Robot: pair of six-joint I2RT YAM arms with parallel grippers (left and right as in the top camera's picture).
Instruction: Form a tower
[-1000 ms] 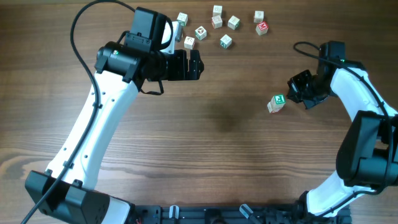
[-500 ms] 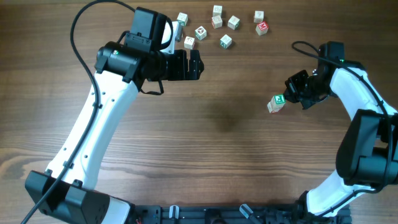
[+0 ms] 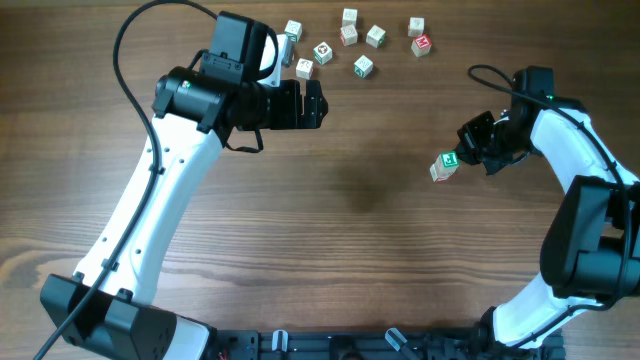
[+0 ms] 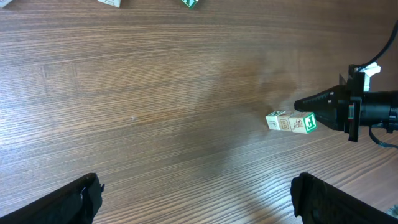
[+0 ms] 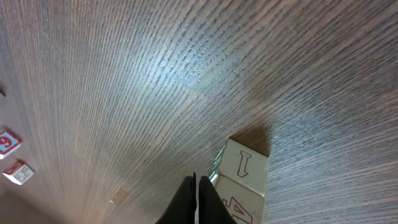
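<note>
my right gripper (image 5: 196,186) is pinched shut on nothing, just beside the green-marked top of the tower (image 3: 445,166) standing on the right of the table (image 3: 350,230), while my left gripper (image 3: 322,103) hangs wide open near the loose cubes (image 3: 363,66).

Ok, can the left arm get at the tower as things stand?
Probably, though it looks a stretch. Bare table lies between the open left gripper and the tower, so that side is free. The shut right gripper sits right beside the tower's top and could crowd a grasp.
</note>
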